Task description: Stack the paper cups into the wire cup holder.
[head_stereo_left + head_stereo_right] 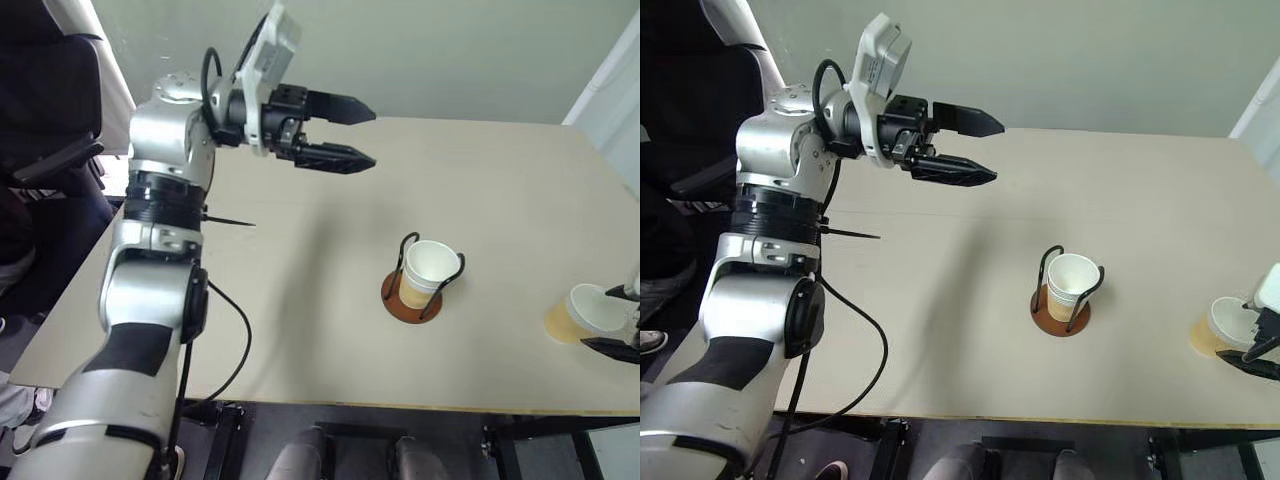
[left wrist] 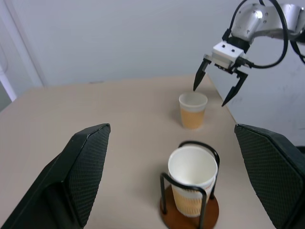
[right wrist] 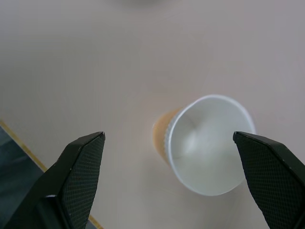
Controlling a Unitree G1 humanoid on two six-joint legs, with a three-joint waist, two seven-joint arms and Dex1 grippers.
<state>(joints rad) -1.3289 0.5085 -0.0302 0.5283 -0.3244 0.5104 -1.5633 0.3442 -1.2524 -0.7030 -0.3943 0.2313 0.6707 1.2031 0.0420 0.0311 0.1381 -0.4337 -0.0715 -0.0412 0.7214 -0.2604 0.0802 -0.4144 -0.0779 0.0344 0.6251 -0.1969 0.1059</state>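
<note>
Cups first: you have a stack of paper cups (image 1: 428,272) sitting upright in the wire cup holder (image 1: 412,299), near the middle of the desk (image 1: 300,330), with the black wire loops rising on either side of it. The top cup's white inside faces up, and you can see at least one tan cup nested beneath it. One more single cup (image 3: 205,143) stands upright near the desk's right edge, well apart from the holder. Your right hand (image 2: 220,83) hangs just above that cup, fingers spread wide with the rim between them, touching nothing that you can see. Your left hand (image 1: 345,130) is raised over the far left part of the desk, pointing right, also spread wide and holding nothing.
</note>
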